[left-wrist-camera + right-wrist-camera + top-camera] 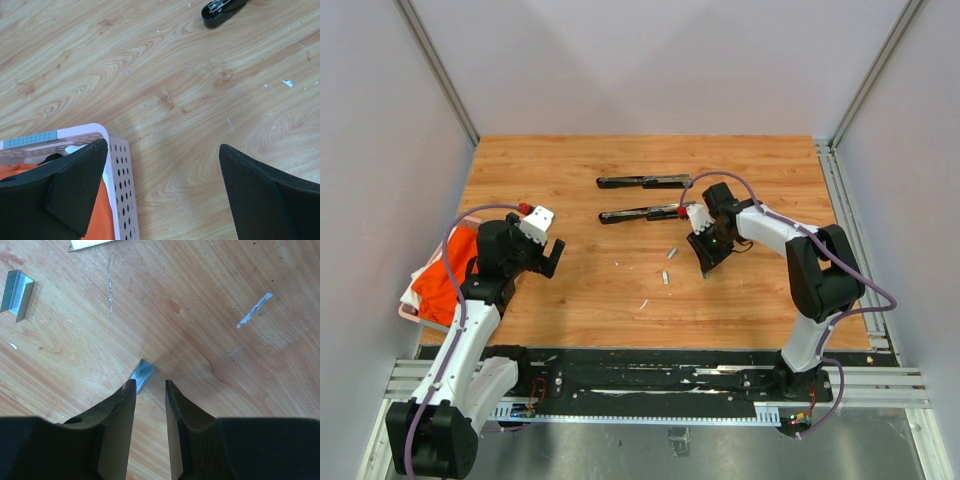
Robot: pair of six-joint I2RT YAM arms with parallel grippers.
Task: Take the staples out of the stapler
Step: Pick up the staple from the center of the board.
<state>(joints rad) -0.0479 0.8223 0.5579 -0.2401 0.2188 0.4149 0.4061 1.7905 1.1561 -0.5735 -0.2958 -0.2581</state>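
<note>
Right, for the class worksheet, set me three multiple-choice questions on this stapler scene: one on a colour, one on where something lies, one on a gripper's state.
1. What colour is the cloth in the basket?
A. Blue
B. Orange
C. Green

2. Where does the staple strip nearest the right gripper lie?
A. On the wooden table, right at the fingertips
B. In the basket
C. On the cloth

3. How is the left gripper?
A. Shut on a staple strip
B. Shut on the cloth
C. Wide open, holding nothing

Answers:
1 B: the top view shows bright orange fabric in the basket.
2 A: the right wrist view shows the strip flat on the wood at the finger ends.
3 C: the left wrist view shows its fingers far apart with only bare wood between them.
</note>
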